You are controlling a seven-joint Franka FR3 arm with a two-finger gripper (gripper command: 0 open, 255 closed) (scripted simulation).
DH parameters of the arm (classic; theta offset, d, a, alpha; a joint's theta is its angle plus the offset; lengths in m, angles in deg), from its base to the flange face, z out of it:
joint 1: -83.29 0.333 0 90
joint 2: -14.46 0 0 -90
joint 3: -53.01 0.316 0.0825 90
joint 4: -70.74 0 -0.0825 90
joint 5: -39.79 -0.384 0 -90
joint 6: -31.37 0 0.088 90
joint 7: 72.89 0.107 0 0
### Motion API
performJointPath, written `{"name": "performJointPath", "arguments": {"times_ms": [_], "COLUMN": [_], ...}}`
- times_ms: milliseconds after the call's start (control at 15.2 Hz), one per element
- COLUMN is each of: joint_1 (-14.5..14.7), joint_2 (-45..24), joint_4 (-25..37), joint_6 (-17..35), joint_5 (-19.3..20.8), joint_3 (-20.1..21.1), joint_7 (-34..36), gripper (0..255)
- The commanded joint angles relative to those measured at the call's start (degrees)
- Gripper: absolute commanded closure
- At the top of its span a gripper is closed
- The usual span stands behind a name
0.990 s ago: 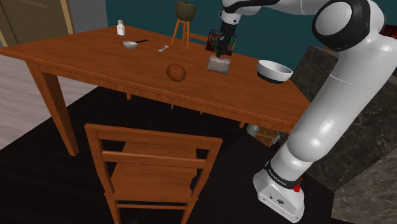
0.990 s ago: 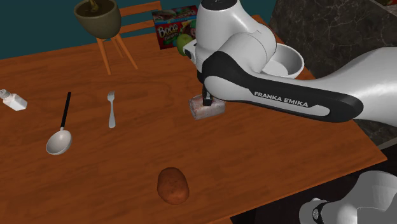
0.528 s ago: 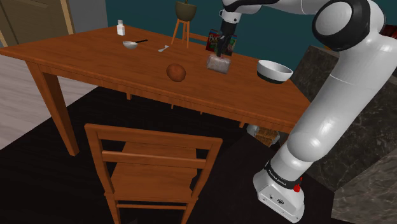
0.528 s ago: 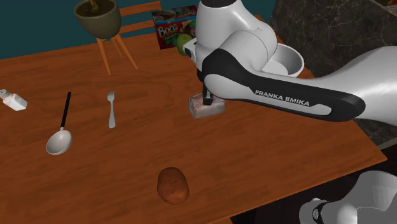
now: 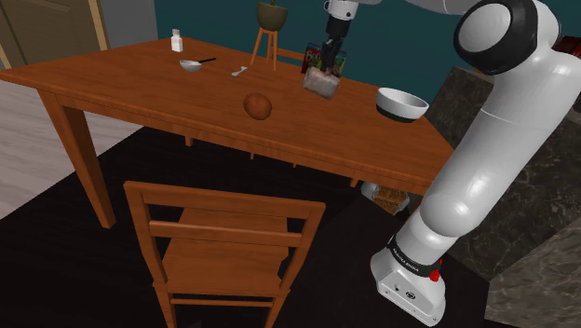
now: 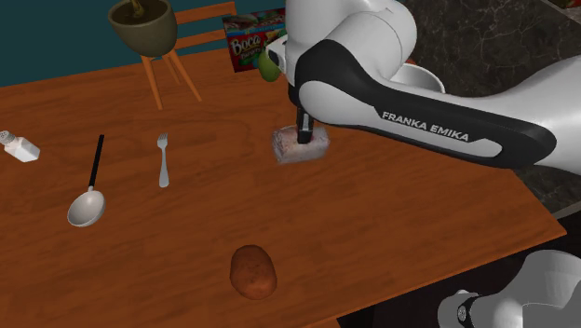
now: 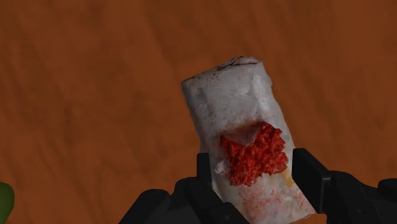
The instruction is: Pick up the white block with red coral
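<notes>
Gripper (image 7: 254,170) pinches the white block (image 7: 232,108) with its red coral patch, tilted, above the wooden table (image 7: 95,95)

The block (image 7: 236,121) sits between the fingers (image 7: 310,177), above the table (image 5: 130,79).

My gripper (image 7: 254,172) clasps the white block (image 7: 236,121): my two black fingers (image 7: 308,175) press on its opposite sides, right by the rough red coral patch (image 7: 254,154) on its face. The block stands tilted between them, with its far end reaching out past my fingertips. Faint reddish stains mark its white surface. Behind it spreads the reddish-brown wooden tabletop (image 7: 95,83). A sliver of something green (image 7: 4,198) shows at the picture's edge, well apart from the block.
</notes>
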Motion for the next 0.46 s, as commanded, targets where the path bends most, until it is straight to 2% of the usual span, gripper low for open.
{"name": "performJointPath", "arguments": {"times_ms": [0,264,396], "joint_1": [-0.02,-0.13,-0.14], "joint_2": [-0.22,-1.08,-1.11], "joint_4": [1.84,6.06,6.23], "joint_6": [-1.59,-4.97,-5.10], "joint_5": [-0.06,-0.28,-0.29], "joint_3": [-0.01,-0.07,-0.07], "joint_7": [-0.11,-0.39,-0.40], "gripper": [255,255,255]}}
